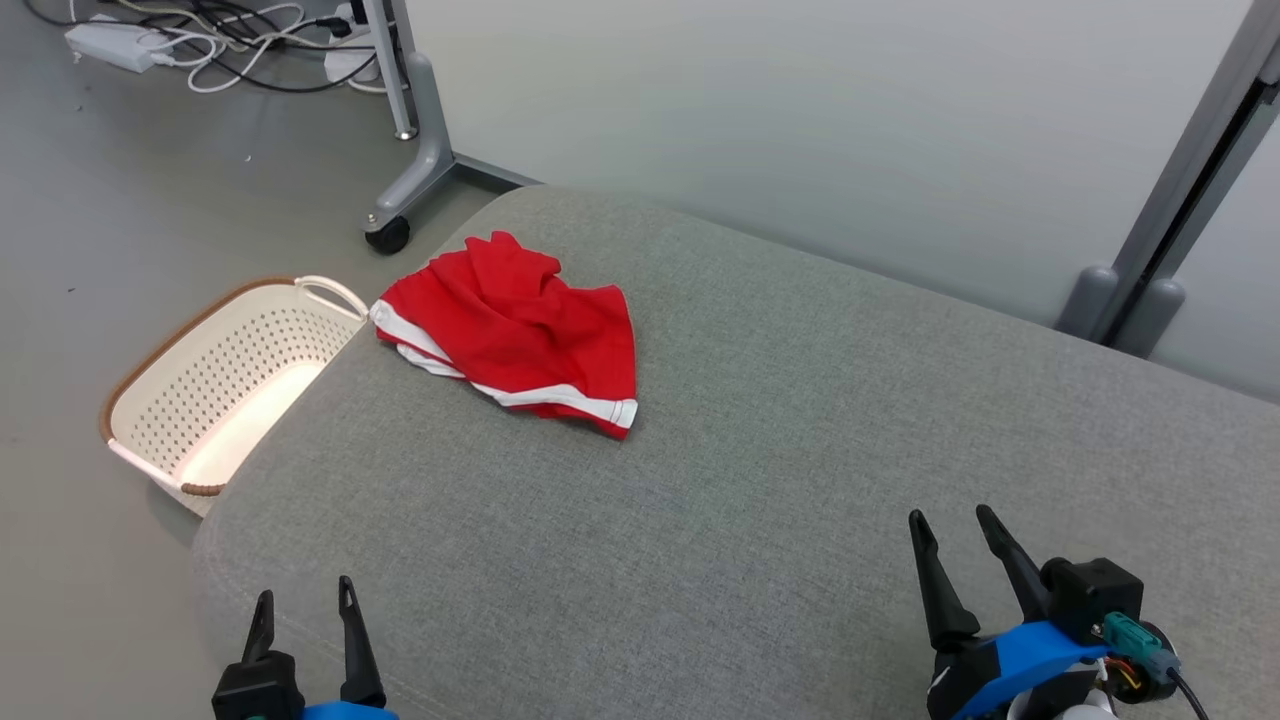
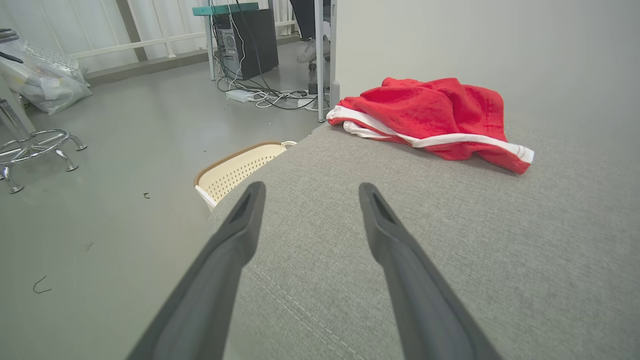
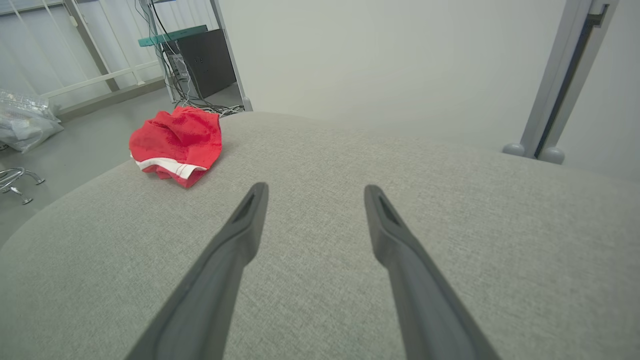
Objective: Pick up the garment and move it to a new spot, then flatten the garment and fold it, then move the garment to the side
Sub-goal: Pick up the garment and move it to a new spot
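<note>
At the bottom of the head view my left hand (image 1: pixel 305 588) and right hand (image 1: pixel 950 514) hover over the near part of the grey cloth-covered table (image 1: pixel 760 450). Both have fingers spread and hold nothing, ready, I judge, for the first pick. Bare fabric ahead leaves ample room for flattening. Farther off, upper left of centre, the red garment (image 1: pixel 520 330) lies crumpled at the table's left edge, beside the cream basket (image 1: pixel 200 370) on the floor, so a careless tug could spill it over.
</note>
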Tool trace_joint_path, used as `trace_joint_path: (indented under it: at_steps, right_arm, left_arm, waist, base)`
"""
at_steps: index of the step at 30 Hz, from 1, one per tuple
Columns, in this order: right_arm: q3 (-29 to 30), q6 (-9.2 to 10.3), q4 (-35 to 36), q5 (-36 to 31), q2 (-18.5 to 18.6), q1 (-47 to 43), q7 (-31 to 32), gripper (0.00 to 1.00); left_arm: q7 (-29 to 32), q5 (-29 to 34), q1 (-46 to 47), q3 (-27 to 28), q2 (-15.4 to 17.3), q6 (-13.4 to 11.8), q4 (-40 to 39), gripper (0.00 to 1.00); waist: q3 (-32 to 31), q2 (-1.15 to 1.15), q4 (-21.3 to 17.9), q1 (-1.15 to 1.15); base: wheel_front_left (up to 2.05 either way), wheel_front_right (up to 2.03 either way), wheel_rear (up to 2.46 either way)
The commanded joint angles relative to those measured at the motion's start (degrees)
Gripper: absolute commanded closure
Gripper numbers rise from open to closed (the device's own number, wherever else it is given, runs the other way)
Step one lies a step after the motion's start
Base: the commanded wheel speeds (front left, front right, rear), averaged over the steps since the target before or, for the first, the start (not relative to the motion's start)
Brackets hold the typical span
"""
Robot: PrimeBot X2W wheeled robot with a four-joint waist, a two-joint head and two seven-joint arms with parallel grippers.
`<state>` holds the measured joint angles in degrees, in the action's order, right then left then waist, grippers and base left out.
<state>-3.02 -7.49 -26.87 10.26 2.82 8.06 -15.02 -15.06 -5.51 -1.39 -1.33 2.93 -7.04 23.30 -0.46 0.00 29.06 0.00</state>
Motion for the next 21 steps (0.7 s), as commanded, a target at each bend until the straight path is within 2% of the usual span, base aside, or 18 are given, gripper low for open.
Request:
trace_joint_path:
  at_steps: [1,8,13,21]
  right_arm:
    - [-0.5,0.0,0.0,-0.1,0.2,1.2,-0.2,0.0]
    - [-1.5,0.0,0.1,-1.3,0.2,2.5,-0.2,0.0]
    - [-1.0,0.0,0.9,-2.3,0.2,2.3,-0.2,0.0]
    - [-3.1,0.0,3.3,-5.5,0.2,6.1,-0.2,0.0]
  left_arm:
    - [-0.1,-0.5,-0.6,0.4,0.0,-0.3,-0.8,0.0]
    - [-0.1,-2.4,-0.3,0.2,0.0,-0.9,-1.9,0.0]
    - [-0.1,-3.7,1.9,-0.4,0.0,0.5,-0.3,0.0]
    - [-0.1,-7.2,11.1,2.6,-0.1,1.2,3.6,0.0]
  waist:
    - [1.2,0.0,0.9,0.0]
    - [3.3,0.0,1.3,0.0]
    - [4.6,0.0,1.0,0.0]
    - [12.1,0.0,-4.8,0.0]
  base:
    - [0.0,0.0,0.0]
    - [0.0,0.0,0.0]
    - [0.0,0.0,0.0]
    - [0.0,0.0,0.0]
